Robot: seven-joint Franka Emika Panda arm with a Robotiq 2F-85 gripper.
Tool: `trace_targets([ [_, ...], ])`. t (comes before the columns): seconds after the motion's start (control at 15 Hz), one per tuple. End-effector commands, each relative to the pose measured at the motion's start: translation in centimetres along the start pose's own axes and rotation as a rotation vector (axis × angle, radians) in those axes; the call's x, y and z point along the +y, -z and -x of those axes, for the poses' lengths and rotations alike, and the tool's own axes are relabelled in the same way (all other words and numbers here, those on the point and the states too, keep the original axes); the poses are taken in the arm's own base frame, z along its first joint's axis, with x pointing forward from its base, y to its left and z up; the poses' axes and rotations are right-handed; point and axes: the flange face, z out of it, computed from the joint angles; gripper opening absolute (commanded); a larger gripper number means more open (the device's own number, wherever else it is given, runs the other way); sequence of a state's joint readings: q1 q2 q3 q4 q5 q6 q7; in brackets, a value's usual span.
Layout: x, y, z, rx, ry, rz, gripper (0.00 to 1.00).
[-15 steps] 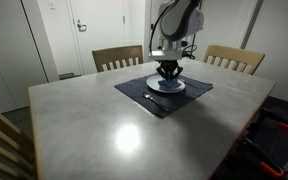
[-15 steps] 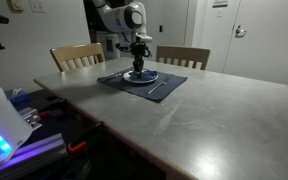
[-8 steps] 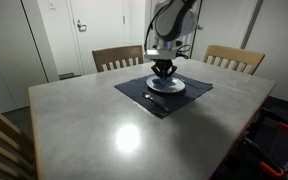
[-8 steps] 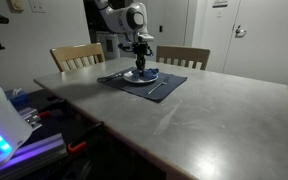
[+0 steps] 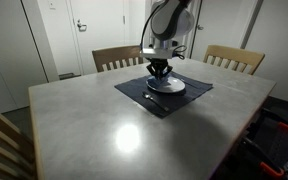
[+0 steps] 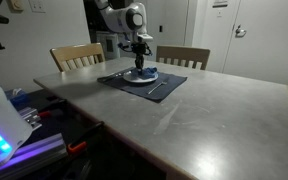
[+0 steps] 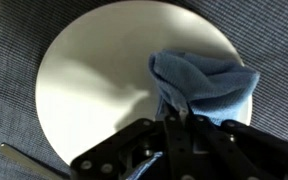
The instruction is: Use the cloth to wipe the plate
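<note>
The round white plate (image 7: 94,80) fills most of the wrist view and lies on a dark navy placemat (image 7: 274,40). A crumpled medium blue cloth (image 7: 206,82) rests on the plate's right side. My gripper (image 7: 177,118) is shut on a fold of the cloth and presses it down on the plate. In both exterior views the gripper (image 5: 160,70) (image 6: 138,68) stands upright over the plate (image 5: 174,86) (image 6: 149,76), and the cloth is mostly hidden under it only in the first.
A piece of cutlery (image 5: 154,98) (image 6: 156,88) lies on the placemat beside the plate; its tip shows at the lower left of the wrist view (image 7: 24,160). Two wooden chairs (image 5: 117,57) (image 5: 234,58) stand at the table's far side. A chair back (image 5: 2,140) is near the front corner.
The gripper has slid a little sideways across the plate with the cloth, toward the left in one exterior view. It has stayed shut.
</note>
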State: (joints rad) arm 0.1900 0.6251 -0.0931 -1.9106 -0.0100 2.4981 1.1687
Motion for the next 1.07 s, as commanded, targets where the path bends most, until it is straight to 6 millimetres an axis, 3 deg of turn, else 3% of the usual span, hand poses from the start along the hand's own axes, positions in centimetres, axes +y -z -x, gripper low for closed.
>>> trace_targets([
  [0.0, 0.7, 0.0, 0.2, -0.060, 0.012, -0.005, 0.02],
  [0.6, 1.9, 0.0, 0.5, -0.253, 0.085, 0.003, 0.02],
  [1.0, 4.3, -0.9, -0.5, -0.320, 0.098, 0.205, 0.02],
])
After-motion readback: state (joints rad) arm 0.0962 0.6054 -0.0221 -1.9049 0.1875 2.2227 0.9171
